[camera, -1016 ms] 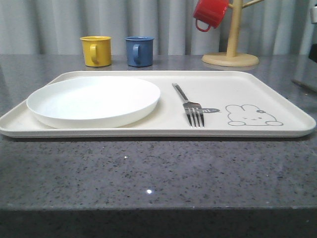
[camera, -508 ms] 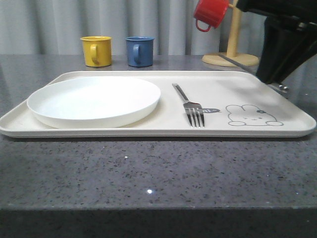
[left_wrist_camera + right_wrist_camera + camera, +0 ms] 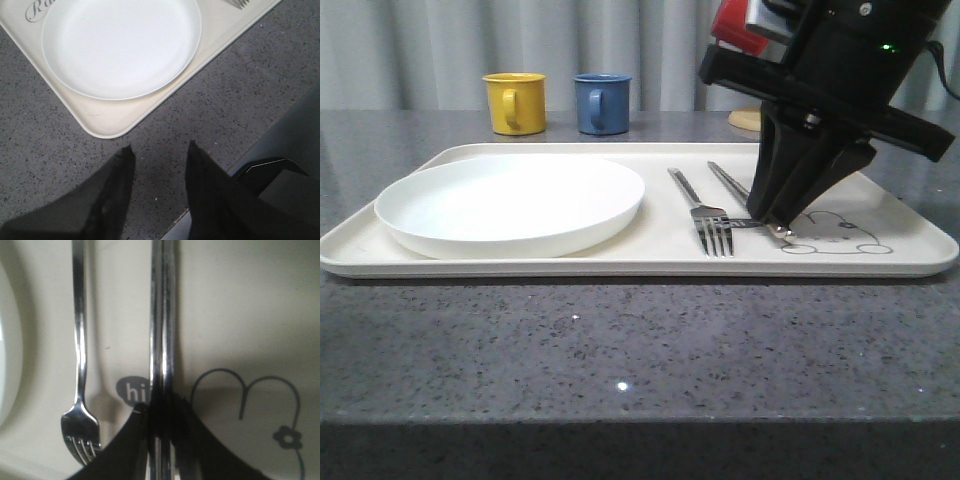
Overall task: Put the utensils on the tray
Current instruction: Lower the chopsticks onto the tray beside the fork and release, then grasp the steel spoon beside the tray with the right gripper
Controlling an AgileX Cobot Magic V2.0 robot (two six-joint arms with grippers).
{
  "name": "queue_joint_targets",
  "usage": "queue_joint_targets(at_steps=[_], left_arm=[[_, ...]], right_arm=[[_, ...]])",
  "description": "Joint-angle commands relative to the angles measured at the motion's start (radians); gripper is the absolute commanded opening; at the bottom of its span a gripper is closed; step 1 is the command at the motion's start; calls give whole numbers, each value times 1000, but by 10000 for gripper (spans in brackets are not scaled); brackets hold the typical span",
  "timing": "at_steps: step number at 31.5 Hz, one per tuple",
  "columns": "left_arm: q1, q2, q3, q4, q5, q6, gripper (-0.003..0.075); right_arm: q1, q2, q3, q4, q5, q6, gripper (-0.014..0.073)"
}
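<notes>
Cream and low-rimmed, the tray sits on the grey stone counter with the job apparently about half done: the fork already lies on it, tines toward the camera, just beside the white plate that takes up the tray's left half. The right gripper is down over the rabbit drawing, clenched on the chopsticks, which slant back from its fingertips roughly parallel to the fork and close to it; whether they already touch the tray cannot be told. Release appears to be what is left for the pair, and no other utensil is in view to follow. The left gripper hangs released and empty over bare counter near the tray's front left corner. Behind the tray stand a yellow mug and a blue mug, well apart from the work; a red mug hangs behind the right arm. Free room remains right of the fork, so only the fork crowds the drop.
</notes>
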Motion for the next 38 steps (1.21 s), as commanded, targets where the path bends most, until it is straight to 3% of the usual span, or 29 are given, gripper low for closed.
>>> queue_joint_targets(at_steps=[1,6,10,22,33,38], left_arm=[[-7,-1,-24,0,-57,-8,250],[-7,-1,-24,0,-57,-8,250],[-7,-1,-24,0,-57,-8,250],[-7,-1,-24,0,-57,-8,250],[-7,-1,-24,0,-57,-8,250],[-7,-1,-24,0,-57,-8,250]], right_arm=[[0,-38,-31,15,-4,6,71],[0,-62,-31,-16,-1,3,251],[0,-98,-31,-49,-1,-25,335],[-46,-278,-31,-353,84,-70,337],[-350,-284,-31,-420,133,-121,337],[-438,-277,-31,-420,115,-144,337]])
